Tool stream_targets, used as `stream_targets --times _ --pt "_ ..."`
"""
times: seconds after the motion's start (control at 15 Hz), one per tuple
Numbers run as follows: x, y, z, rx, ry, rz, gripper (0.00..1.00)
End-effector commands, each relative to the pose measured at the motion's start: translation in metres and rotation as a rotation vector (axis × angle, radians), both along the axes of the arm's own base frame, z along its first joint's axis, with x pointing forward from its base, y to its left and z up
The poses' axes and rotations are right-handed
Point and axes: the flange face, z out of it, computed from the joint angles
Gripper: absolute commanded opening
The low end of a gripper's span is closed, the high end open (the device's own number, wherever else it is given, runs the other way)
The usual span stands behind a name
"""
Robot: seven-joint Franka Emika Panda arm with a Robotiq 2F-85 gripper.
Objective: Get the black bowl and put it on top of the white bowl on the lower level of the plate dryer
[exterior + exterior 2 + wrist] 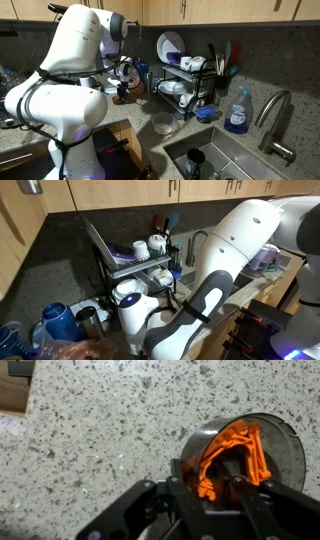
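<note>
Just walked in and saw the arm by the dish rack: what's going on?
The robot arm's gripper is down at the black bowl, which sits on the speckled counter near the plate dryer. In the wrist view the jaws straddle the bowl's near rim, but I cannot tell whether they have closed on it. The bowl has not yet gone to the dryer.

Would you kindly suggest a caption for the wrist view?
Gripper at the black bowl, orange inside, on the speckled countertop.
</note>
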Motion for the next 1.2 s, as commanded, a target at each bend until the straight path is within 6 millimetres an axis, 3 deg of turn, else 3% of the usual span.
stream_targets --times 0.0,0.47,0.8,0.87,0.93,1.13 --pt "-0.005 -0.026 0.012 -0.005 0.004 -0.066 0.10" --pt "-0.001 -0.057 0.009 -0.018 0.025 -0.127 0.10" --pt "-0.003 -0.064 -0.002 -0.016 0.062 -0.149 0.10" --pt "-0.004 -0.065 -0.002 -0.016 0.065 -0.156 0.27" --pt "-0.005 -0.065 -0.002 -0.015 0.066 -0.161 0.55" --pt "-0.007 -0.068 0.003 -0.016 0.061 -0.179 0.68"
